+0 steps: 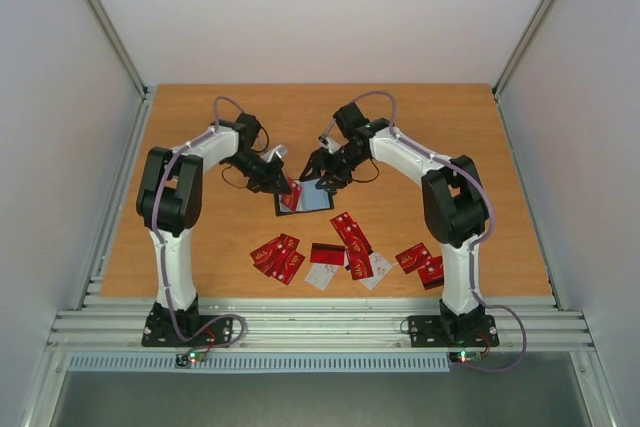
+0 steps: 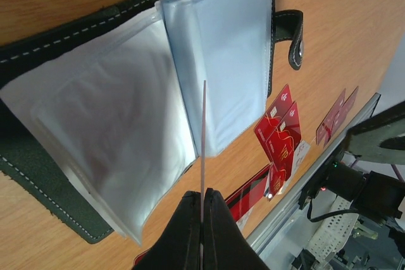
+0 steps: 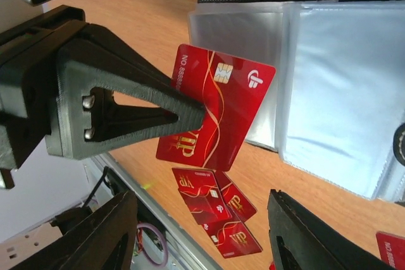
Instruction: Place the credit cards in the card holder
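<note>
Observe that your left end effector (image 2: 202,199) clenches one red credit card (image 3: 221,112), its edge over the open card holder (image 2: 114,112) ahead; your right end effector (image 3: 202,200) stands released, grasping nothing.

White arm links (image 1: 172,257), black joints (image 1: 170,197), lilac cables (image 1: 216,112), black wedge-shaped fingers (image 3: 145,86)
</note>
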Controlling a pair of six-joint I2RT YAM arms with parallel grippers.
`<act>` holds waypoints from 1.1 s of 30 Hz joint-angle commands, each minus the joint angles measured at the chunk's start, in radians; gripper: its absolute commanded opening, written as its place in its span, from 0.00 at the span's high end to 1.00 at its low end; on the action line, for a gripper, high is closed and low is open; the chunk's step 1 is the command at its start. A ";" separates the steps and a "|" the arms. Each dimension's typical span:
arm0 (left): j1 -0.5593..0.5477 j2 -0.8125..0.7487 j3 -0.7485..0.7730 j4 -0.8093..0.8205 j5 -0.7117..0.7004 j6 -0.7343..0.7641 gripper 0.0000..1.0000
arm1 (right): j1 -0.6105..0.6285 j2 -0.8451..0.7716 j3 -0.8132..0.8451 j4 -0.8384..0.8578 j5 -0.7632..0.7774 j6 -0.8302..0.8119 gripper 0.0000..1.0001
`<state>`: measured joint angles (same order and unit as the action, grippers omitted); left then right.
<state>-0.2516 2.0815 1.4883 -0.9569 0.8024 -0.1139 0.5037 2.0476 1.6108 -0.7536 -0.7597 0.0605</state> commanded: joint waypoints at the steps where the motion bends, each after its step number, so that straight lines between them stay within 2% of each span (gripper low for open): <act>1: 0.006 0.021 0.034 -0.042 -0.003 0.037 1.00 | 0.001 0.043 0.047 0.010 -0.027 0.008 0.43; 20: 0.006 0.057 0.020 0.016 0.085 0.016 1.00 | -0.008 0.137 0.078 -0.065 0.015 -0.074 0.45; 33: 0.005 0.066 0.021 0.025 0.084 0.013 1.00 | -0.028 0.172 0.067 -0.089 0.052 -0.113 0.46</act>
<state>-0.2516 2.1292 1.4963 -0.9550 0.8719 -0.1001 0.4850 2.2063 1.6653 -0.8238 -0.7280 -0.0238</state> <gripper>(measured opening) 0.024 0.542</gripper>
